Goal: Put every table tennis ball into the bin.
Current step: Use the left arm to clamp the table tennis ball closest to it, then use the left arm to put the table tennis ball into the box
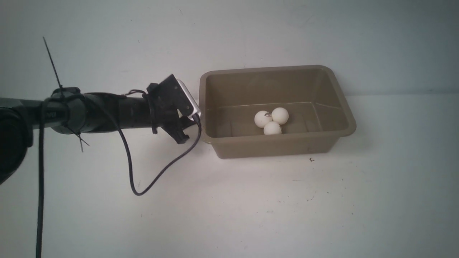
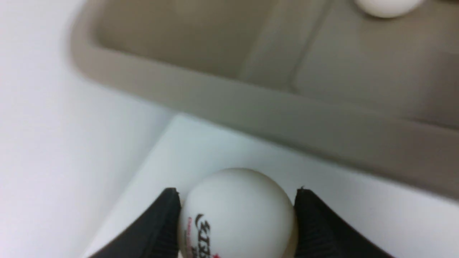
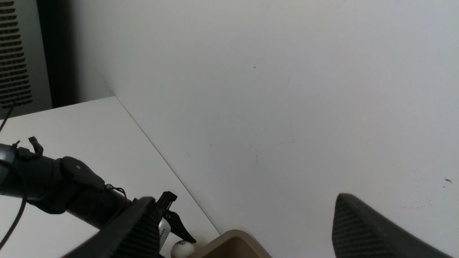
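Your largest item is the one rectangular taupe plastic bin (image 1: pixel 276 146), stiff-walled with a flared rim, standing on the white counter (image 1: pixel 251 208); I judge it won't shift under a dropped ball. Next come the small white matte table tennis balls (image 1: pixel 272 120). You have four in view. Three lie touching in a cluster on the bin floor, and the fourth ball (image 2: pixel 238 215) is pinched between the black fingers of your left hand (image 2: pixel 236 193), just outside the bin's left end, short of the rim and above the counter. Treat these balls as very light, hollow, smooth and quick to bounce or roll. Grip across the widest part, as the left hand does, and only lightly, or the ball may squirt out. Your right hand (image 3: pixel 245 202) is spread wide with nothing in it, raised toward the wall.
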Controlling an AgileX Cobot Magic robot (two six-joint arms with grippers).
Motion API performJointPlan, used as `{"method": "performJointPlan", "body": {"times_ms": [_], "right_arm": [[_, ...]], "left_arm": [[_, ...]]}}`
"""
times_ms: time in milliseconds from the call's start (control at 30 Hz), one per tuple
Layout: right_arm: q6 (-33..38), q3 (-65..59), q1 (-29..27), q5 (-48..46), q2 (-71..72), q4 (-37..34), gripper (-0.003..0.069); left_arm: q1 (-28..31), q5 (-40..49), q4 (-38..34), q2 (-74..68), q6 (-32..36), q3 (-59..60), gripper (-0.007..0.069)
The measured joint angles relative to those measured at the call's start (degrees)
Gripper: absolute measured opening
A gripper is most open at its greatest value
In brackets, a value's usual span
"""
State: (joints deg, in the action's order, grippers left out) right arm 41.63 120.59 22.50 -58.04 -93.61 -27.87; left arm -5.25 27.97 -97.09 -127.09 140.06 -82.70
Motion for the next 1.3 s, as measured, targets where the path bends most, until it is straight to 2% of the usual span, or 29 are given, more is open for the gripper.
{"method": "performJointPlan", "body": {"times_ms": [200,233,367,467,633,833,967,1100,1200,1300], "right_arm": [[0.0,0.0,0.0,0.1,0.0,-0.1,0.0589],[0.0,0.0,0.0,0.1,0.0,-0.1,0.0589],[0.0,0.0,0.0,0.2,0.0,-0.2,0.0589],[0.0,0.0,0.0,0.3,0.0,-0.4,0.0589],[0.0,0.0,0.0,0.3,0.0,-0.7,0.0589],[0.0,0.0,0.0,0.2,0.0,-1.8,0.0589],[0.0,0.0,0.0,-0.3,0.0,-2.1,0.0589],[0.0,0.0,0.0,-0.6,0.0,-2.2,0.0589],[0.0,0.0,0.0,-1.1,0.0,-2.5,0.0589],[0.0,0.0,0.0,-1.3,0.0,-2.8,0.0589]], "left_arm": [[2.2,4.4,7.2,6.0,-12.6,0.3,0.0354],[2.3,4.4,7.5,6.0,-12.9,0.3,0.0354],[2.4,13.6,9.1,8.9,-16.4,0.3,0.0354],[1.8,17.7,9.4,9.1,-16.8,0.3,0.0354],[0.3,19.1,9.4,7.9,-15.6,0.3,0.0354],[-3.7,19.6,3.1,2.2,-3.4,0.3,0.0354],[-4.9,19.1,0.8,1.1,-0.9,0.2,0.0356],[-5.1,16.6,0.2,1.1,-2.2,-0.3,0.0412],[-5.1,12.5,0.1,1.8,-7.3,-0.3,0.0505],[-4.7,11.2,0.3,2.8,-11.2,-0.3,0.0526]]}}
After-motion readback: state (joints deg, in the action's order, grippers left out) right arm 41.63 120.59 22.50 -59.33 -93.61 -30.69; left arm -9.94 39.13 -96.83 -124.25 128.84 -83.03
